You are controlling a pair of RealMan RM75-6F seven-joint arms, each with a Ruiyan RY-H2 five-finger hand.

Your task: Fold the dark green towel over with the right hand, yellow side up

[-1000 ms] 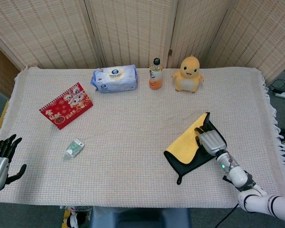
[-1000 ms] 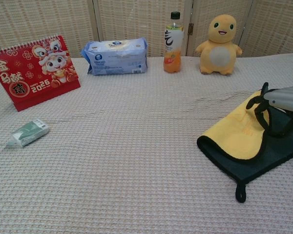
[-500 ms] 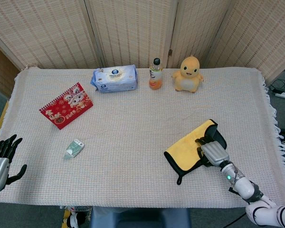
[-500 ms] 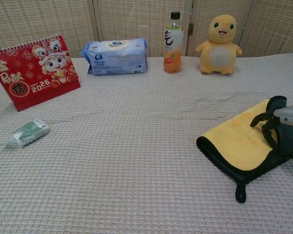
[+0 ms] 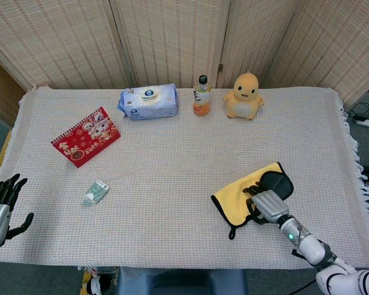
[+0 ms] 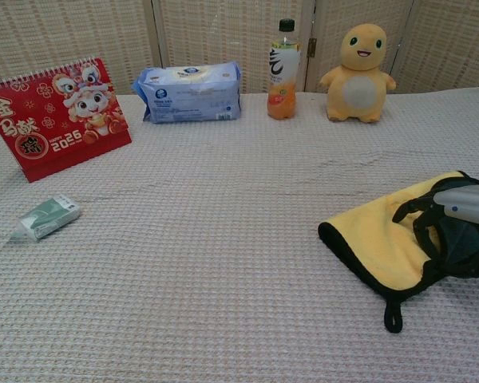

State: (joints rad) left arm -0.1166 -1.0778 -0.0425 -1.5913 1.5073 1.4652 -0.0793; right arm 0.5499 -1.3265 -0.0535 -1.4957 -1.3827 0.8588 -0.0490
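The towel (image 5: 243, 195) lies at the front right of the table, doubled over with its yellow side up. Dark green shows at its far right corner (image 5: 278, 182) and along the front hem. In the chest view the yellow layer (image 6: 379, 239) has a dark edge and a small loop hanging at the front. My right hand (image 5: 265, 203) sits on the towel's right part, its dark fingers (image 6: 419, 214) curled over the folded layer and gripping it. My left hand (image 5: 0, 206) hangs off the table's front left edge, fingers spread, holding nothing.
A red desk calendar (image 5: 85, 136) stands at the left. A blue wipes pack (image 5: 148, 101), an orange drink bottle (image 5: 201, 96) and a yellow plush toy (image 5: 243, 96) line the back. A small green packet (image 5: 95, 192) lies front left. Wicker screens stand behind.
My right hand has drawn back toward the table's front edge with the towel's layer, so yellow now covers most of the dark green. The left hand has not moved.
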